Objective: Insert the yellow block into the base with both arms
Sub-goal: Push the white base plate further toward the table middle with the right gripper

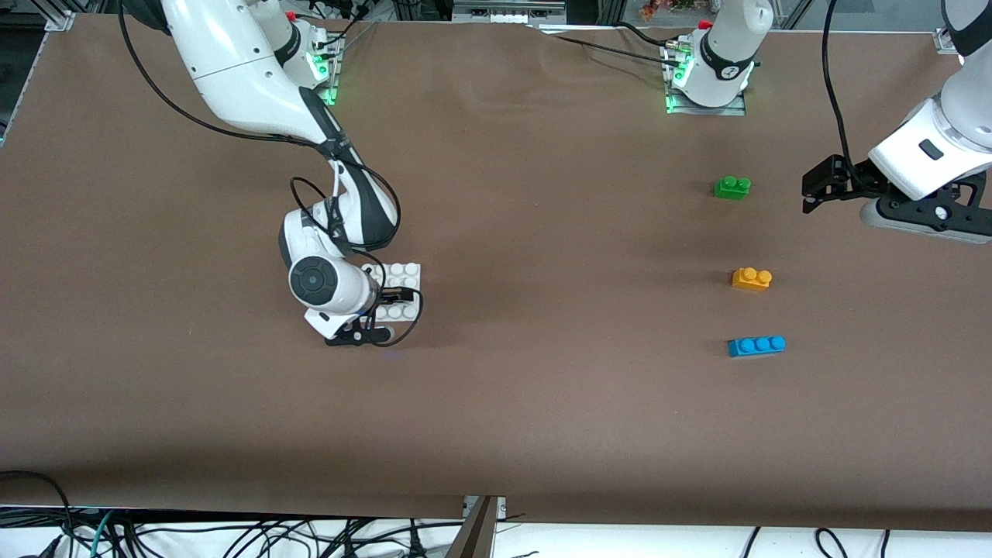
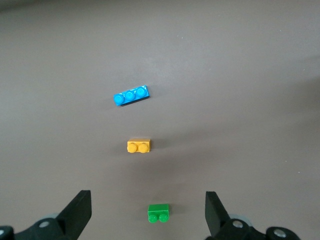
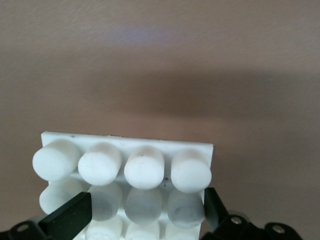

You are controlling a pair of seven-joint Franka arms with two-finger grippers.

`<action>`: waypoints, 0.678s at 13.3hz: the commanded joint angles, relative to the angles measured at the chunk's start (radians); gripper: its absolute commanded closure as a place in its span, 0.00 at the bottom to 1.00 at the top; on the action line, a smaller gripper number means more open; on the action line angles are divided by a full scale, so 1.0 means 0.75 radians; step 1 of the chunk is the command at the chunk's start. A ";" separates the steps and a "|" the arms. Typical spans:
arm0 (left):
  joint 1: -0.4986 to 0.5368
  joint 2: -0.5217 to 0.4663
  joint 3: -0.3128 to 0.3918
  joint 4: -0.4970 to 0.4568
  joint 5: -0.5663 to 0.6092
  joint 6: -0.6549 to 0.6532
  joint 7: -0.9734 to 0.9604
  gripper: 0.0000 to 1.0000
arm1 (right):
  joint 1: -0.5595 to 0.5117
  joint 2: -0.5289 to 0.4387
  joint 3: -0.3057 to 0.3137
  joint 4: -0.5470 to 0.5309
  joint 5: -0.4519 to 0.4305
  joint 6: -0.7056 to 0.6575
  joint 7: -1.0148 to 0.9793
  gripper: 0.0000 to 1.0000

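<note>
The yellow block (image 1: 751, 278) (image 2: 139, 146) lies on the brown table toward the left arm's end, studs up, with nothing touching it. My left gripper (image 1: 812, 190) (image 2: 148, 207) hangs open in the air beside the green brick, which shows between its fingers in the left wrist view. The white studded base (image 1: 403, 271) (image 3: 125, 145) lies flat toward the right arm's end. My right gripper (image 1: 378, 301) (image 3: 147, 210) is down at the base's edge nearer the front camera. It is open, with its fingers (image 3: 70, 217) spread wide over the studs.
A green two-stud brick (image 1: 732, 187) (image 2: 159, 213) lies farther from the front camera than the yellow block. A blue three-stud brick (image 1: 756, 346) (image 2: 131, 95) lies nearer. Cables hang along the table's front edge (image 1: 480, 515).
</note>
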 commanded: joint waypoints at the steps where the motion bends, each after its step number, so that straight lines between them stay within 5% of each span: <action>1: 0.004 0.001 -0.001 0.022 -0.019 -0.014 -0.002 0.00 | 0.053 0.027 0.003 0.023 0.027 0.016 0.068 0.00; 9: 0.004 0.001 -0.008 0.024 -0.019 -0.014 -0.004 0.00 | 0.165 0.084 0.003 0.058 0.027 0.135 0.248 0.00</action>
